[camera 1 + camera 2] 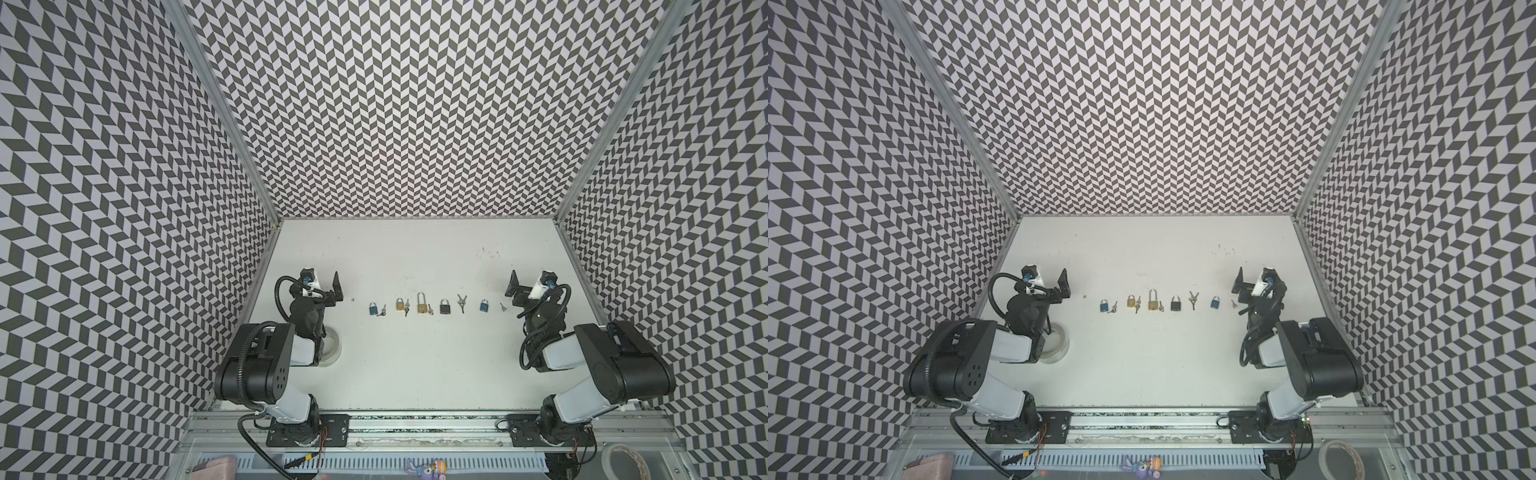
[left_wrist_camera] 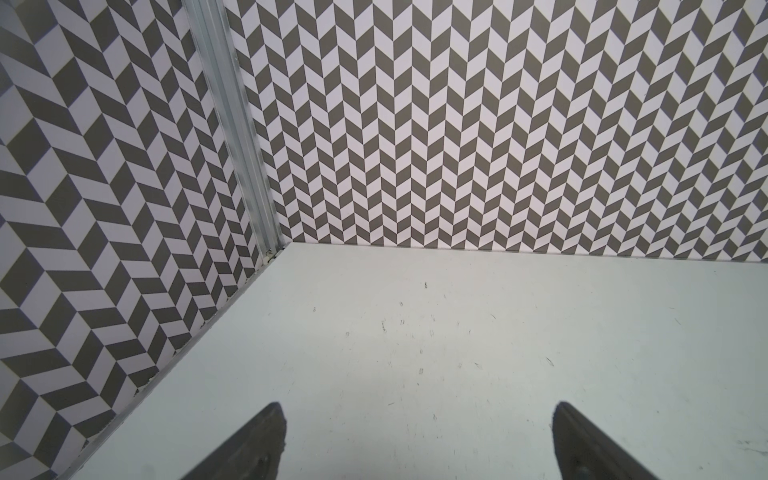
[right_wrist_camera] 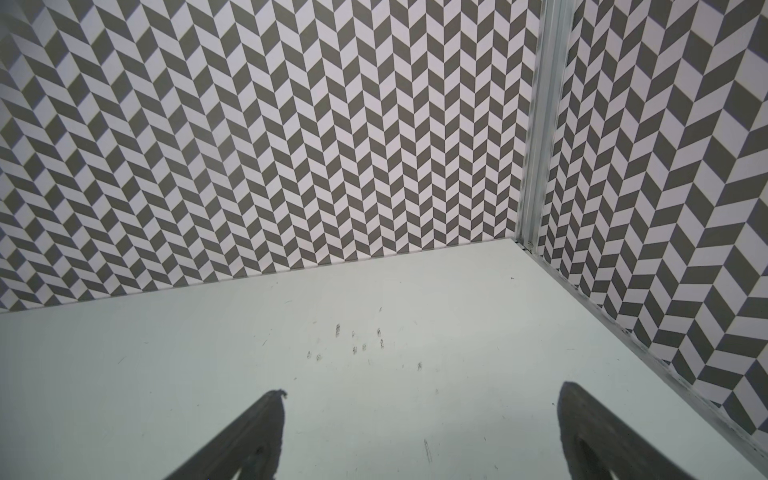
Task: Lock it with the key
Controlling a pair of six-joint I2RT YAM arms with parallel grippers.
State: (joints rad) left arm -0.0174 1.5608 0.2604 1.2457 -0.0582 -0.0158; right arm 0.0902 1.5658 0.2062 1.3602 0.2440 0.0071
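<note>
Grey-and-white chevron walls (image 1: pixel 415 104) enclose the pale surface (image 1: pixel 415 374) on three sides. At its near corners sit the folded left arm (image 1: pixel 257 370) and right arm (image 1: pixel 623 365), both well apart from the locks. The left tool (image 2: pixel 417 419) has its jaws spread wide with only scuffed surface between them; the right tool (image 3: pixel 422 399) is spread just as wide and grips nothing. A clear tape roll (image 1: pixel 336 347) lies partly under the left arm. Across the middle of the surface five locks lie in a row: a left blue padlock (image 1: pixel 372 308), a small brass padlock (image 1: pixel 400 304), a long-shackle brass padlock (image 1: pixel 421 302), a black padlock (image 1: pixel 445 306) and a right blue padlock (image 1: pixel 484 306). Keys lie just beside them: the leftmost key (image 1: pixel 381 310) by the left blue padlock, a key pair (image 1: pixel 407 307) by the small brass padlock, a short key (image 1: pixel 430 309) by the long-shackle brass padlock, a key bunch (image 1: pixel 461 302) between the black padlock and the right blue padlock, and the rightmost key (image 1: pixel 503 307) just past that lock, nearest the right tool. Whether any shackle is latched is too small to tell.
</note>
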